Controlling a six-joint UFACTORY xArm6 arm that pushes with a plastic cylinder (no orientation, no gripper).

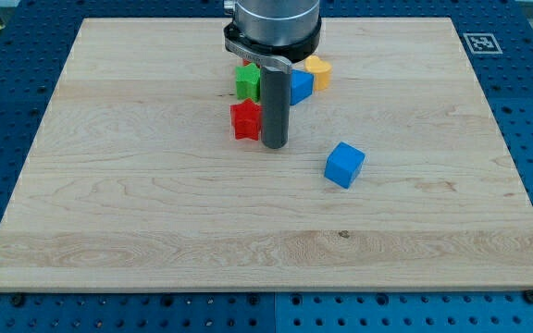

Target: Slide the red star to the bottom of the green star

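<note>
The red star point(245, 120) lies on the wooden board just below the green star point(246, 81), with a small gap between them. My tip point(275, 145) stands right beside the red star, on its right side, about touching it. The rod rises from there and hides part of the blocks behind it.
A blue block point(300, 86) and a yellow block point(318, 68) sit to the right of the green star, partly behind the rod. A blue cube point(344, 165) lies alone to the lower right of my tip. The board's point(109, 203) edges border a blue pegboard.
</note>
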